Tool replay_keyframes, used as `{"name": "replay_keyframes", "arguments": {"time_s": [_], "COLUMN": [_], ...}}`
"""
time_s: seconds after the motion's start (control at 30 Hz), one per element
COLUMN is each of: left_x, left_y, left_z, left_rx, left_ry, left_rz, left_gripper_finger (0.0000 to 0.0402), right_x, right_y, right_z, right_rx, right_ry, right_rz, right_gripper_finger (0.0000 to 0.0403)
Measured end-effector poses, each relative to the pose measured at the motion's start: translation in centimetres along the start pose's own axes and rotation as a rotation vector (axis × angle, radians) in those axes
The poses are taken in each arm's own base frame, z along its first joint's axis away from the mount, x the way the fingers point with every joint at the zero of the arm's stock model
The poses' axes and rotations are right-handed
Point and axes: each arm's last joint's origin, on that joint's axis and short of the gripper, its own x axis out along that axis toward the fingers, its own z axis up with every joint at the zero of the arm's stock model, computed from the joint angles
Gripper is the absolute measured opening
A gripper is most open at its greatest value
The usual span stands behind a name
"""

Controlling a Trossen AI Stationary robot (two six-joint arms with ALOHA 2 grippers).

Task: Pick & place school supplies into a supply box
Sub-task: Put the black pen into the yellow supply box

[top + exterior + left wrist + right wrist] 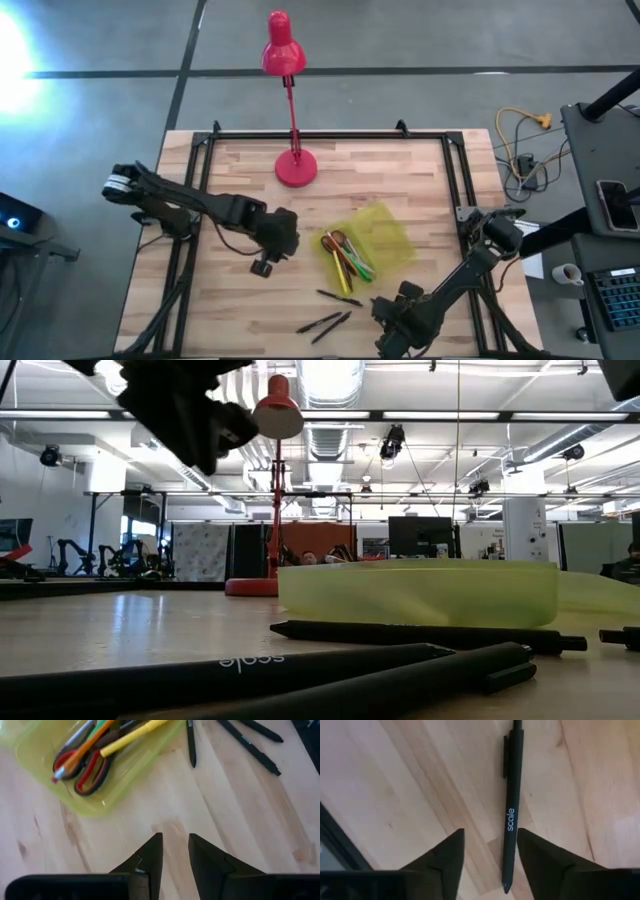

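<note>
text: "scale" | on: black pen [511, 815] barrel — white lettering | also: near pen [215, 672], low view

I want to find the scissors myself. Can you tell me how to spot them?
Look for the red desk lamp at the back of the wooden table. In front of it, toward the right, lies a translucent yellow-green plastic box. Inside, among straight orange, yellow and green pens, are the scissors, the only thing with looped red handles.
</note>
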Motion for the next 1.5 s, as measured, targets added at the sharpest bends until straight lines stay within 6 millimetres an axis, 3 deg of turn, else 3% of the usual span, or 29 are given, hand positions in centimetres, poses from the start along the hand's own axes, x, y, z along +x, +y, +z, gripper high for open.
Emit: {"name": "replay_keyframes", "arguments": {"time_s": [0.17, 0.4, 0.53, 0.7, 0.87, 1.23, 1.5], "left_x": [0.3, 0.7, 0.5, 0.5, 0.6, 0.4, 0.3], "left_y": [-1.2, -2.6, -2.8, -2.8, -2.8, -2.8, -2.8], "left_z": [-2.1, -5.0, -6.2, -6.9, -6.9, -6.6, -6.5], "left_rx": [-0.086, -0.182, -0.226, -0.266, -0.288, -0.287, -0.286], "left_ry": [-0.077, -0.153, -0.163, -0.178, -0.177, -0.189, -0.199], "left_rz": [-0.010, -0.023, -0.002, -0.002, -0.004, -0.005, -0.006], "left_gripper_finger": [0.0077, 0.0077, 0.0077, 0.0077, 0.0077, 0.0077, 0.0077], "right_x": [0.3, 0.3, 1.3, 3.1, 4.1, 4.3, 3.7], "right_y": [-0.2, -0.5, -0.5, -1.3, -2.1, -2.3, -2.0], "right_z": [0.1, 0.1, 0.1, 0.8, 1.5, 1.7, 1.8], "right_rx": [-0.051, -0.063, -0.064, 0.101, 0.272, 0.277, 0.240], "right_ry": [-0.019, -0.030, -0.046, 0.006, 0.076, 0.055, 0.074], "right_rz": [-0.030, -0.053, -0.038, 0.012, 0.030, 0.014, 0.035], "right_gripper_finger": [0.0202, 0.0205, 0.0205, 0.0199, 0.0171, 0.0029, 0.0019]}}
